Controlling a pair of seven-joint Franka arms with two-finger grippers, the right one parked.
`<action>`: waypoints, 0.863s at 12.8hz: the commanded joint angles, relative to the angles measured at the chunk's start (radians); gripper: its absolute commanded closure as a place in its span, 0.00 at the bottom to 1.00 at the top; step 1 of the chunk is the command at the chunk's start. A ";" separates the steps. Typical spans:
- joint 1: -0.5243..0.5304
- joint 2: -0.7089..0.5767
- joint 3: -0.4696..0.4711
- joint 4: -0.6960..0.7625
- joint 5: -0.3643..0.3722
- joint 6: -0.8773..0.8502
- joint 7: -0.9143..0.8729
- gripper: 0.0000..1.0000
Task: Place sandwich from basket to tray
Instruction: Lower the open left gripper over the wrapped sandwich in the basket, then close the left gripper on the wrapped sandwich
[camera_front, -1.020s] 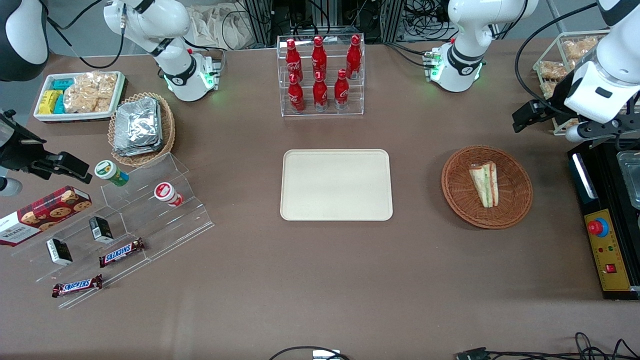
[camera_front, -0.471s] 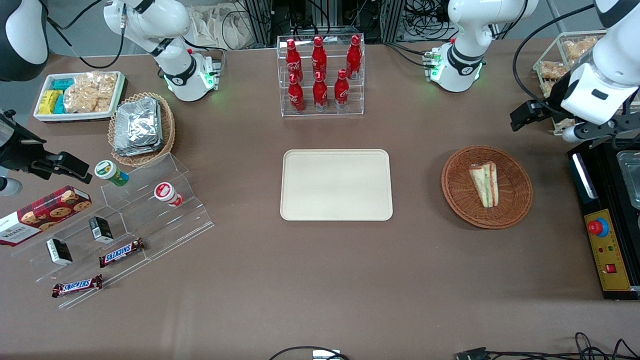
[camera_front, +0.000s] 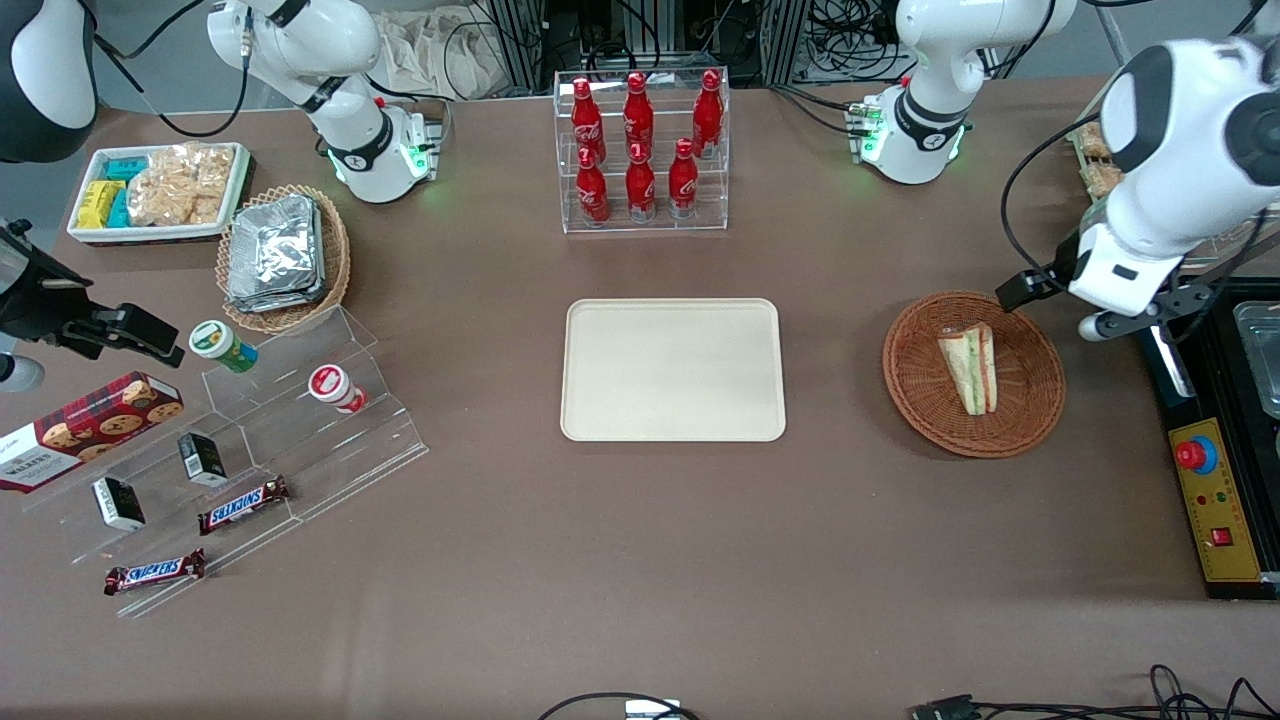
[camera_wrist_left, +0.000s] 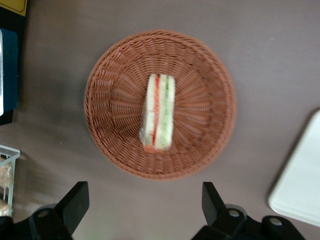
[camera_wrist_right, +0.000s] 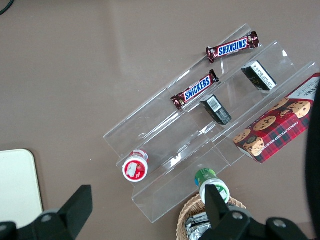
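The sandwich (camera_front: 968, 368), a wrapped white wedge with green and red layers, lies in the round reddish-brown wicker basket (camera_front: 905, 385). The cream tray (camera_front: 672, 370) lies flat at the table's middle, with nothing on it. My left arm's wrist (camera_front: 1120, 265) hangs over the table just beside the basket's rim, toward the working arm's end. In the left wrist view the gripper (camera_wrist_left: 145, 192) is open, its black fingers (camera_wrist_left: 75, 197) spread wide above bare table just short of the basket (camera_wrist_left: 110, 100). The sandwich (camera_wrist_left: 158, 112) sits untouched in the basket's middle, and a corner of the tray (camera_wrist_left: 300, 185) shows.
A black control box with a red button (camera_front: 1205, 470) stands close by the basket at the working arm's end. A wire basket of snacks (camera_front: 1100, 150) is farther back. A rack of red bottles (camera_front: 640, 150) stands farther from the camera than the tray. A foil-packet basket (camera_front: 283, 255) and acrylic steps (camera_front: 250, 450) lie toward the parked arm's end.
My left arm has come down, with little sideways movement, beside the wicker basket's rim. The sandwich has not moved.
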 joint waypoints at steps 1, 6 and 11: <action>0.007 -0.037 0.009 -0.143 0.029 0.162 -0.024 0.00; 0.012 0.146 0.013 -0.236 0.035 0.463 -0.063 0.00; 0.012 0.296 0.014 -0.237 0.035 0.597 -0.063 0.00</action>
